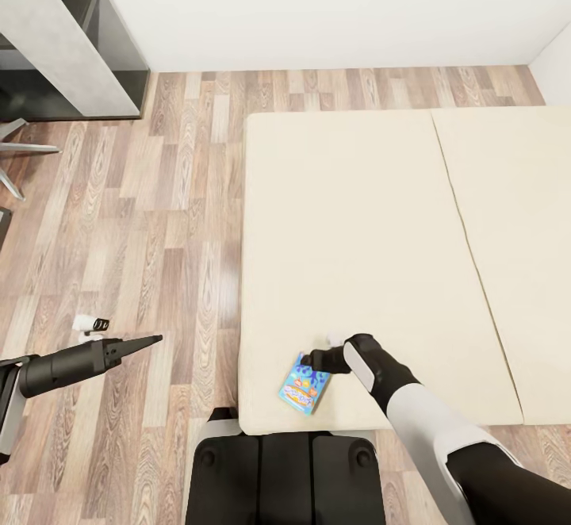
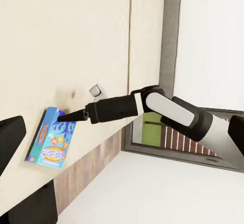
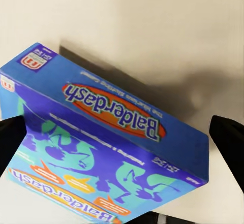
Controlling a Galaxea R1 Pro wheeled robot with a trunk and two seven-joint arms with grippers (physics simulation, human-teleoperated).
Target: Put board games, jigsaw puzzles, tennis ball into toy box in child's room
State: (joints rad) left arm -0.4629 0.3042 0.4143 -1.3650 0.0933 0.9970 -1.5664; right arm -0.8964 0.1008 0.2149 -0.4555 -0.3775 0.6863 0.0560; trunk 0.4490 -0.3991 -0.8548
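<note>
Right arm [image 1: 428, 414]: glossy white shell sections joined by black segments, narrowing to a black wrist and black claw [image 1: 317, 361]. Left arm [image 1: 67, 366]: a matte black cylinder tapering to a slim, pointed black claw [image 1: 147, 341]. Base [image 1: 285, 469]: three rounded black panels with a pale grey rim.
</note>
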